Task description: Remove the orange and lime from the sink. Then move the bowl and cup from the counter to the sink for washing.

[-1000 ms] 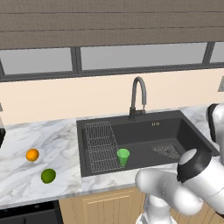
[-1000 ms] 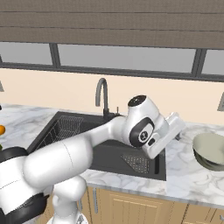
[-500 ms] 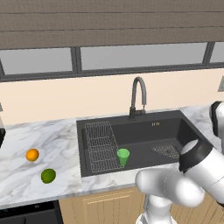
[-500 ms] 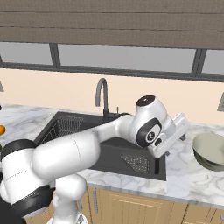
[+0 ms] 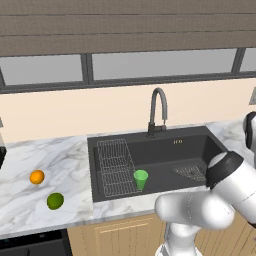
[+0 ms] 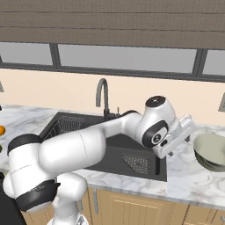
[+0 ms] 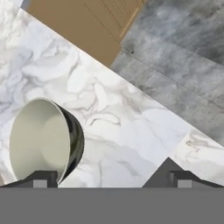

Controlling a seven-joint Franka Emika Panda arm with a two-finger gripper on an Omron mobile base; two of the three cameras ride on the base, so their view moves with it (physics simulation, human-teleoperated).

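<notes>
Right of the sink (image 6: 110, 151), on the desk (image 7: 131, 118), I have the bowl (image 6: 211, 151) sitting upright, with my hand (image 7: 111, 177) hovering to the left of it, fingers spread wide and holding nothing. Inside the sink stands the cup (image 5: 141, 179), beside the wire rack (image 5: 116, 165). Left of the sink lie the orange (image 5: 36, 176) and lime (image 5: 55, 200).

**Count of things on the counter and in the sink**

One orange (image 5: 36, 176) and one lime (image 5: 55, 201) lie on the counter (image 5: 30, 210). One cup (image 5: 141, 179) stands in the one sink (image 5: 165, 152), which holds one wire rack (image 5: 116, 165) and one faucet (image 5: 158, 111). One bowl (image 6: 212, 151) sits on the counter.
</notes>
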